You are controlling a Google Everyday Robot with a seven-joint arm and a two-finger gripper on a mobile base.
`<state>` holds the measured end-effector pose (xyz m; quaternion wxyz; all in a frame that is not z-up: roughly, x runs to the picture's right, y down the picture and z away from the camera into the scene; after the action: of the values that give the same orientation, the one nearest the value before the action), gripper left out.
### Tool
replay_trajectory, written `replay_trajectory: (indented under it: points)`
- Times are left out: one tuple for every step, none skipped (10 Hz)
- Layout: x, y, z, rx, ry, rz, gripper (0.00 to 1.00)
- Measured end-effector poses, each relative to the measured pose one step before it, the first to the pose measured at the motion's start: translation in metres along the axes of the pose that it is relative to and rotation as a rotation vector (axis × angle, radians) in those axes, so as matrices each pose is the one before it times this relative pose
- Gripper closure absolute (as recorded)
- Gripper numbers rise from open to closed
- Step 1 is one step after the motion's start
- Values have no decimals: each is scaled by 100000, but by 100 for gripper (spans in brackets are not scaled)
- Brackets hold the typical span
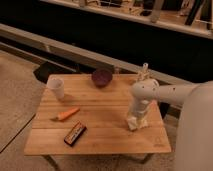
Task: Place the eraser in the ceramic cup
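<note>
We see the gripper (pixel 134 119) down at the right side of the table (pixel 105 107), its fingers spread wide at the eraser (pixel 140 124) lying there, well apart from the cup (pixel 56 88) at the far left corner.

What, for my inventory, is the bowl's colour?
Bowl: dark purple, camera view. Hand at eraser, table's right.

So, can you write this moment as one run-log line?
step: grasp eraser, not yet done | end effector: open, low at eraser, right side of table | cup: back left, upright
</note>
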<state>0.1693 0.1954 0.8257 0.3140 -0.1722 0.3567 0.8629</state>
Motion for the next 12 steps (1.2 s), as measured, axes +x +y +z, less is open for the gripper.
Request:
replay_trajectory:
  points:
    - [-322,13,207,766,624,1743,35]
    - [-230,-16,152,680,499,1434,35]
    - [-315,-106,227,1118,691,2205,35]
    - [-235,-87,120,584,399,1570,35]
    - [-214,-165,186,559,680,2182,35]
    - [-58,-150,85,151,267,897,35]
    - [1,18,-5,-85,3,60,35]
    - [25,73,-12,-77,-25,-81,35]
    - [-6,3,-8,-26,-15,5,35]
    - [0,-4,1,8,-2,-1,35]
    - [2,-3,7,9,7,0,35]
    - [3,1,-1,3,1,-3,35]
